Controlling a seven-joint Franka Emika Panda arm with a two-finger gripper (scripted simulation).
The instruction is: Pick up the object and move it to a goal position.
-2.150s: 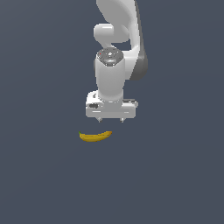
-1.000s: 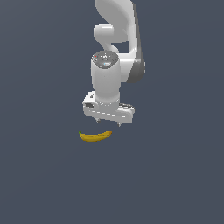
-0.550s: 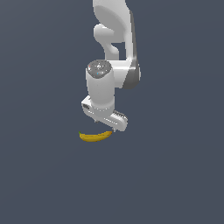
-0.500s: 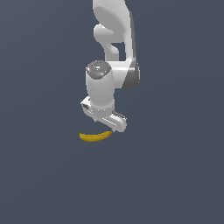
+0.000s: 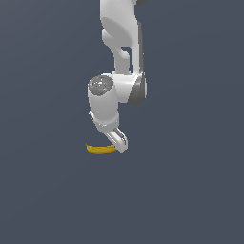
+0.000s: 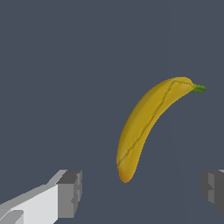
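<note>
A small yellow curved banana [image 5: 99, 149] lies on the dark grey floor. In the wrist view the banana [image 6: 146, 126] fills the middle, with a green stem tip at one end and an orange tip at the other. My gripper [image 6: 140, 192] is open and empty. Its two grey fingertips [image 6: 70, 193] stand wide apart, and the banana's orange end lies just beyond the gap between them. In the exterior view the gripper [image 5: 116, 141] has turned and hangs low, right above the banana's end on the exterior view's right.
The white arm [image 5: 121, 52] rises straight up behind the gripper. The flat dark grey floor [image 5: 190, 190] spreads all around the banana with no other objects in view.
The gripper has come down toward the banana, shifted to the exterior view's left and rotated about its axis. The banana has not moved.
</note>
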